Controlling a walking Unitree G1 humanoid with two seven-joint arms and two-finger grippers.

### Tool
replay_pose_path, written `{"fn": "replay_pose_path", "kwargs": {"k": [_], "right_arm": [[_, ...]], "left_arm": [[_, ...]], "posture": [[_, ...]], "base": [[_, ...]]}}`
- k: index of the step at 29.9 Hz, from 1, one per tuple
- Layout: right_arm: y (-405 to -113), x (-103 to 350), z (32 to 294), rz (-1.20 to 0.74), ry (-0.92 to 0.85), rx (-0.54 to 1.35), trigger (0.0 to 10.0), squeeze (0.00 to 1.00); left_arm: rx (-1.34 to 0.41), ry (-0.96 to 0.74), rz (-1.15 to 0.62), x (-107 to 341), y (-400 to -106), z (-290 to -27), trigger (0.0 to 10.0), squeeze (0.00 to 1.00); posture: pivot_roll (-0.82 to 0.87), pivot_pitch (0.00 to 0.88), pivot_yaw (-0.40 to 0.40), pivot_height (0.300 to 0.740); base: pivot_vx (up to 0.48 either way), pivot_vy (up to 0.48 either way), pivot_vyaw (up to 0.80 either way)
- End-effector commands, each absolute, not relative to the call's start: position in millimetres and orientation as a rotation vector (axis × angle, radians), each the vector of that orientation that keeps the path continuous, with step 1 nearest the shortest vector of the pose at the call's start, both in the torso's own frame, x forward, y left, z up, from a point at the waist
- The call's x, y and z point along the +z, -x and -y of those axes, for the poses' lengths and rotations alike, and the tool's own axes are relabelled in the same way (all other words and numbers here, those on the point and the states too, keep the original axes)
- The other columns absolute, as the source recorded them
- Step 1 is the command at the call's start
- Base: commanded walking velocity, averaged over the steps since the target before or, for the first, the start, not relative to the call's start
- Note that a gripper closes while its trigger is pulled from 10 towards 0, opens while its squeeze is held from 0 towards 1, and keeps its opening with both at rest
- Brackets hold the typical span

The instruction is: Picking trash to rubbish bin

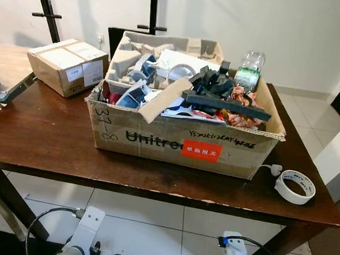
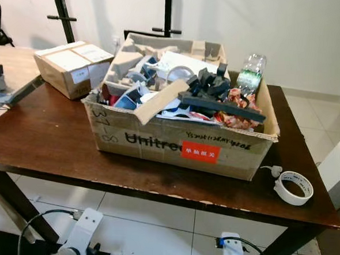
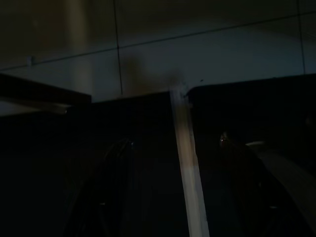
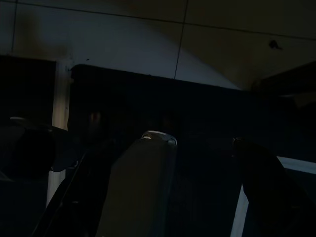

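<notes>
A big open cardboard box (image 1: 175, 140) stands in the middle of a dark wooden table (image 1: 48, 137). It is heaped with trash: foam packing pieces (image 1: 128, 58), black foam strips (image 1: 226, 102), crumpled wrappers (image 1: 237, 117) and a loose cardboard flap (image 1: 166, 99). A clear plastic bottle (image 1: 250, 69) leans at the box's far right corner. Both white arms hang low in front of the table, the left arm (image 1: 85, 232) and the right arm (image 1: 234, 253). In the dark wrist views, the left gripper (image 3: 175, 143) and the right gripper (image 4: 165, 133) are open over floor tiles, holding nothing.
A small sealed carton (image 1: 68, 65) sits at the table's far left. A roll of white tape (image 1: 295, 186) lies near the front right corner, beside a small white plug (image 1: 275, 168). Black stand legs (image 1: 47, 7) rise behind the table. White tiled floor (image 1: 153, 219) lies under it.
</notes>
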State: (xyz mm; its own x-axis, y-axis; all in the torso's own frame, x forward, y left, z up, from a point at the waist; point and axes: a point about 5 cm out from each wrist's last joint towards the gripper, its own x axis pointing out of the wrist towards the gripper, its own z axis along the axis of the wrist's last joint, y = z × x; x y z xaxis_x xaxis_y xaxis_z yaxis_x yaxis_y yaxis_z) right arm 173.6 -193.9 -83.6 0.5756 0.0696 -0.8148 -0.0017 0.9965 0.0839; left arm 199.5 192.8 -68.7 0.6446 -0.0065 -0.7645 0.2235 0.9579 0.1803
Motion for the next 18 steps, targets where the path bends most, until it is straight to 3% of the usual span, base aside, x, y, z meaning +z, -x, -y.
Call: {"fn": "replay_pose_path", "kwargs": {"k": [1, 8, 18], "right_arm": [[-169, -87, 193, -0.965, -0.051, 0.025, 10.0, 0.0], [-169, -88, 189, -0.956, -0.035, -0.012, 10.0, 0.0], [-179, -84, 175, -0.906, 0.005, 0.077, 10.0, 0.0]], "left_arm": [[-0.125, -0.279, -0.904, -74, -195, -192, 10.0, 0.0], [-0.161, -0.282, -0.892, -74, -195, -188, 10.0, 0.0], [-0.127, -0.265, -0.839, -73, -198, -184, 10.0, 0.0]], "posture": [[0.06, 0.0, -0.014, 0.74], [0.06, 0.0, -0.013, 0.74], [0.06, 0.016, -0.013, 0.74]], "base": [[0.0, 0.0, 0.0], [0.0, 0.0, 0.0], [0.0, 0.0, 0.0]]}}
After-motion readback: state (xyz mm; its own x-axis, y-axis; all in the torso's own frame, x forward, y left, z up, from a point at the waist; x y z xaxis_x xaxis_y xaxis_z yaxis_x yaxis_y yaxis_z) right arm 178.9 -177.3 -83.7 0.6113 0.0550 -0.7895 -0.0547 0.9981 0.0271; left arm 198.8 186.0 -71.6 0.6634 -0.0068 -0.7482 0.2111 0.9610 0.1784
